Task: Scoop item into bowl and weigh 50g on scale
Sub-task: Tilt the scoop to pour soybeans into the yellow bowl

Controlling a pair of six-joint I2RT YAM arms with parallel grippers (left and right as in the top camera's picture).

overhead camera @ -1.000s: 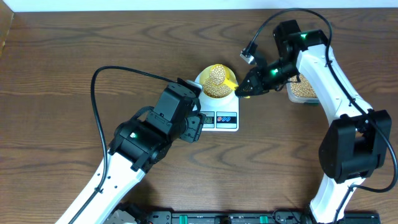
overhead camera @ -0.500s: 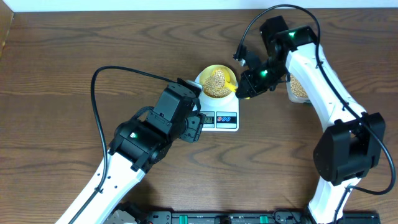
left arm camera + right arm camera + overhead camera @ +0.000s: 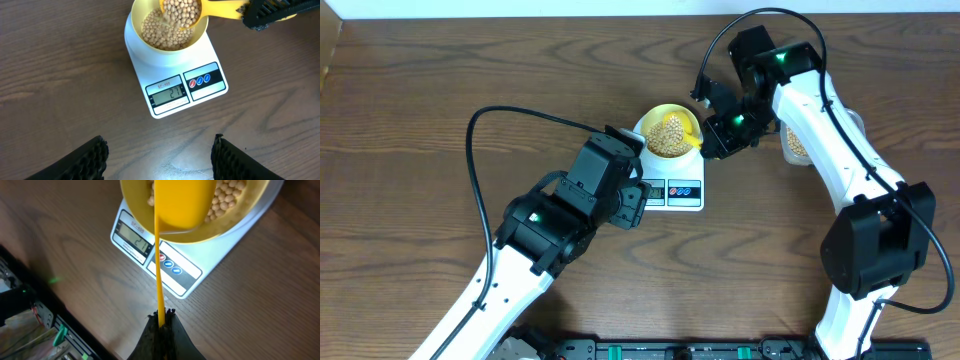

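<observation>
A dark wood-grained worktop [image 3: 410, 120] is seen. Near the middle of it a smooth white scale [image 3: 170, 67] is set, "27" shown on its display. A round pale-yellow bowl [image 3: 137, 12] of tan beans [image 3: 160, 32] is carried on it. The thin handle of a yellow scoop [image 3: 182, 202] is clamped between the jaws of the right gripper [image 3: 161, 316]. The jaws of the left gripper [image 3: 160, 160] are held apart, empty.
</observation>
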